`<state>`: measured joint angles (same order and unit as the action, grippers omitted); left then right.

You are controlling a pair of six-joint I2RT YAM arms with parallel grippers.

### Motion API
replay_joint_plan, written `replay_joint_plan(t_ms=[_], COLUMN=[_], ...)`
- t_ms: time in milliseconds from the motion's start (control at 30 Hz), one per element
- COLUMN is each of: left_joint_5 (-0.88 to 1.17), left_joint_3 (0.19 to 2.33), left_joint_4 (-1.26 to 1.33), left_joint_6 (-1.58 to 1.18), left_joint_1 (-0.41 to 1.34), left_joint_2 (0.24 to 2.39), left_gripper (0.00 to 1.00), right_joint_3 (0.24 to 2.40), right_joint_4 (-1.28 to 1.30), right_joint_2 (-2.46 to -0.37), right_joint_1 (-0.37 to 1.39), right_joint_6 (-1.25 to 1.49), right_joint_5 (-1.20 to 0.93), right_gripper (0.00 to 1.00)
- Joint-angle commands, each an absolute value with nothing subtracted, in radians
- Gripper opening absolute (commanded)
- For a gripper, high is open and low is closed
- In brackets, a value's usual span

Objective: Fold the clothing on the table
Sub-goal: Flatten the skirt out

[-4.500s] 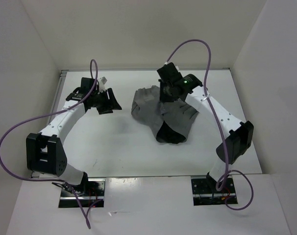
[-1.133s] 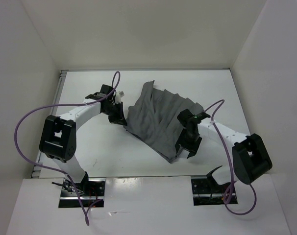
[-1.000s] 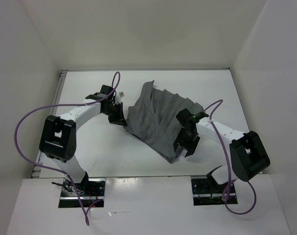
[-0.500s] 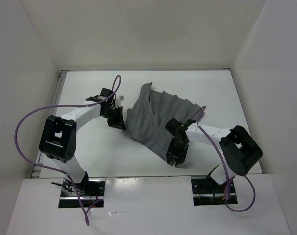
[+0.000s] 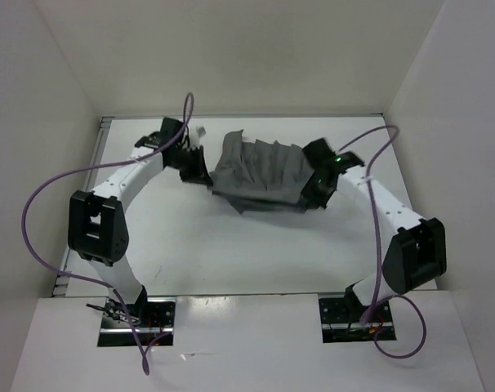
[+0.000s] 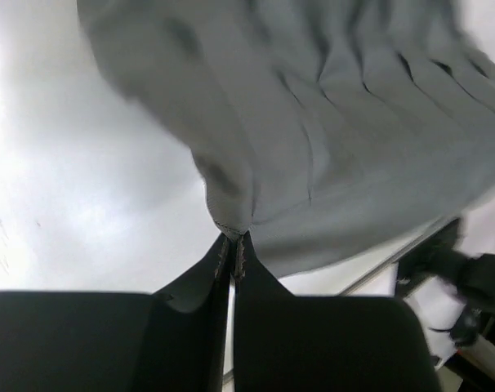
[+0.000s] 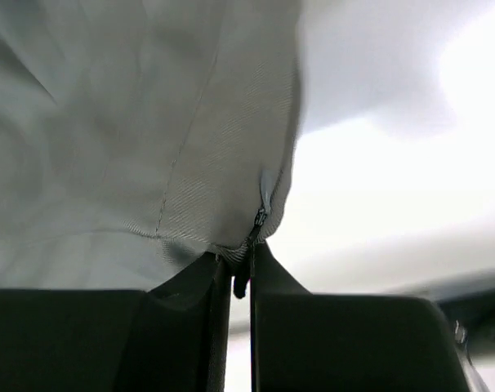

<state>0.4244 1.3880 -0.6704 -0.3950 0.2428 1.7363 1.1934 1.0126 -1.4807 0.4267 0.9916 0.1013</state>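
The plain mid-grey pleated fabric garment [image 5: 260, 170] spans the far middle of the white surface [image 5: 198, 245], its opposite edges pinched tight by the left fingers [image 6: 217, 273] and the right fingers [image 7: 217, 282].

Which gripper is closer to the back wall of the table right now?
Left, slightly. The left gripper pinches the clothing's left edge a little nearer the back wall; the right gripper pinches its right edge, closer to the arm bases.

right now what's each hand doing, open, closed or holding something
Left hand: closed, pinching an edge of the grey garment.
Right hand: closed, pinching another edge of the same garment.
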Motion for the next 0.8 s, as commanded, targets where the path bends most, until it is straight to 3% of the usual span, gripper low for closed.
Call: replay_joint_plan(t_ms=[0,67,200,500,767], left_joint_5=[0.529,0.578,0.617,0.833,1.083], left_joint_3=[1.717,1.862,2.017,1.514,1.564], left_joint_4=[-0.638,-0.652,-0.663,-0.635,-0.604], left_joint_6=[-0.374,-0.402,-0.413,-0.325,-0.436], left_joint_1=[0.175,0.143,0.133,0.133,0.077], left_joint_2=[1.784,1.835,1.835,1.501,1.151], left_gripper=[0.0,0.0,0.0,0.0,0.0], right_joint_3=[1.46,1.622,1.697,1.358,1.549], right_joint_4=[1.014,0.985,0.89,0.862,1.028], right_joint_2=[-1.42,-1.43,-1.408,-1.04,-0.782], right_joint_1=[0.226,0.187,0.16,0.235,0.258], right_joint_6=[0.758,0.676,0.583,0.592,0.623], right_joint_5=[0.284,0.314,0.208,-0.06,-0.21], right_gripper=[0.0,0.0,0.0,0.0,0.0])
